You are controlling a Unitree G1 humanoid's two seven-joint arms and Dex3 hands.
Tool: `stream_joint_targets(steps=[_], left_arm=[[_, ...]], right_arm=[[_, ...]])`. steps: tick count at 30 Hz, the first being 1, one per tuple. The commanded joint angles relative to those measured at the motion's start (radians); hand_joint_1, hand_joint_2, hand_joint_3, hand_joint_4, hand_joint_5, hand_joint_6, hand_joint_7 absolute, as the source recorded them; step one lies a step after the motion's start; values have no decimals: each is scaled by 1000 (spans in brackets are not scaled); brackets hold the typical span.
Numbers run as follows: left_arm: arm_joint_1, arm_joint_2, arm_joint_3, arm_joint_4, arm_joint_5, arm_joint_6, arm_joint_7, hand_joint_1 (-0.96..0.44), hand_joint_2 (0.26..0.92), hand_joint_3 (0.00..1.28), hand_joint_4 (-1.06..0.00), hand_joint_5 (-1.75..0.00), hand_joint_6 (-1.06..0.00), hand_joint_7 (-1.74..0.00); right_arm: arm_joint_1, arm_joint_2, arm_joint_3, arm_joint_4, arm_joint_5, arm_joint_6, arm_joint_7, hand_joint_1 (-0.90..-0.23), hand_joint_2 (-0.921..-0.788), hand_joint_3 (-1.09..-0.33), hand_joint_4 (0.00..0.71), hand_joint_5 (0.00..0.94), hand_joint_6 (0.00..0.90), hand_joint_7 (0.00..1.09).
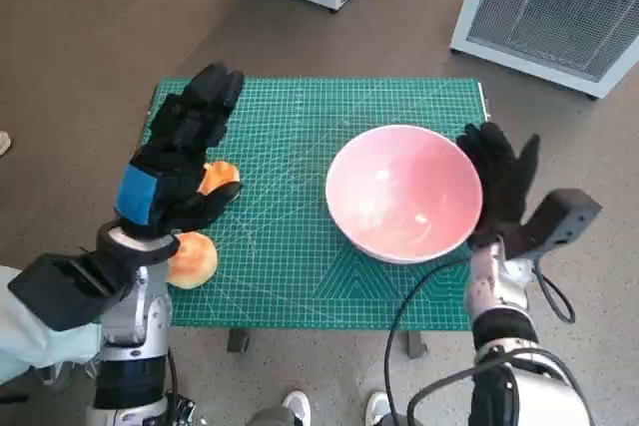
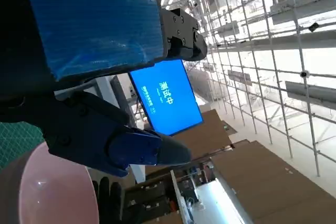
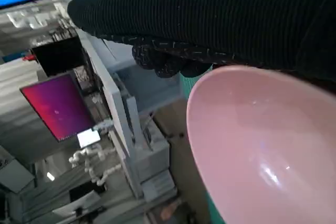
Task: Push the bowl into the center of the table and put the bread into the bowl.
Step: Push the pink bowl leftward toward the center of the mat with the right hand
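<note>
Pushing step under way: right hand (image 1: 502, 179), fingers spread and holding nothing, stands flat against the pink bowl (image 1: 404, 192), which sits right of the counter (image 1: 300, 117) centre. Next calls for a nudge leftward. Left hand (image 1: 180, 162) open, hovering over bread (image 1: 192, 258) near left edge. One bowl; two bread pieces, one (image 1: 220, 177) partly hidden.

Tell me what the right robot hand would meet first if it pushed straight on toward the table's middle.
The pink bowl: the right robot hand stands open right at its outer rim, apparently touching. Beyond the bowl lies bare green mat.
</note>
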Motion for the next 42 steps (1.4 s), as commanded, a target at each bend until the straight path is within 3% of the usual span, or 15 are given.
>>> stream_joint_targets(steps=[1,10,30,42], left_arm=[[26,9,10,-32,-2,13,10,-630,921,231,-190,0,-147,-286],[58,13,17,-75,14,27,36,-637,921,235,-187,0,-144,-285],[126,21,35,-169,33,67,104,-633,921,239,-180,0,-133,-295],[148,12,38,-187,53,64,137,-622,921,241,-178,0,-132,-310]], right_arm=[[-19,35,-33,19,24,44,8,-585,-921,-870,200,7,107,487],[-53,69,-70,24,45,90,39,-582,-921,-869,192,2,110,471],[-130,124,-50,35,0,120,2,-598,-921,-848,174,0,138,424],[-142,100,-42,32,-25,134,9,-597,-921,-877,147,0,135,391]])
